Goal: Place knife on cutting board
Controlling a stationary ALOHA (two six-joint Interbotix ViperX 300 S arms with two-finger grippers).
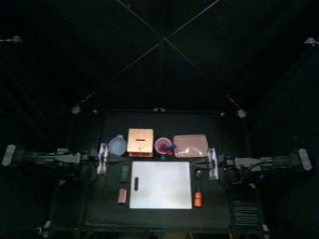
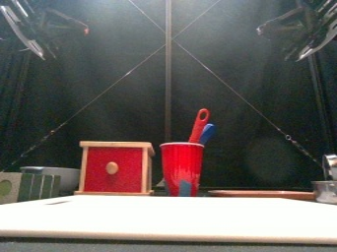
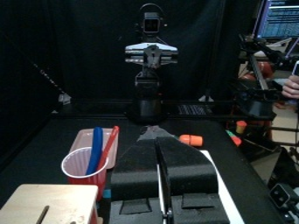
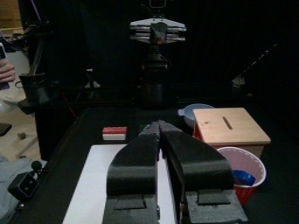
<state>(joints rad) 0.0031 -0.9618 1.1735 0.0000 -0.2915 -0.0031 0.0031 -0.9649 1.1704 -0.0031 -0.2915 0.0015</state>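
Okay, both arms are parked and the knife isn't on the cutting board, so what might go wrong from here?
1. The orange object lies flat right beside the cutting board; a hand coming down on it may nudge the board.
2. The red cup holds tall utensils and stands close to the wooden box; pulling one out could tip the cup.
3. Which item is the knife is hard to tell, so a wrong pick is possible.
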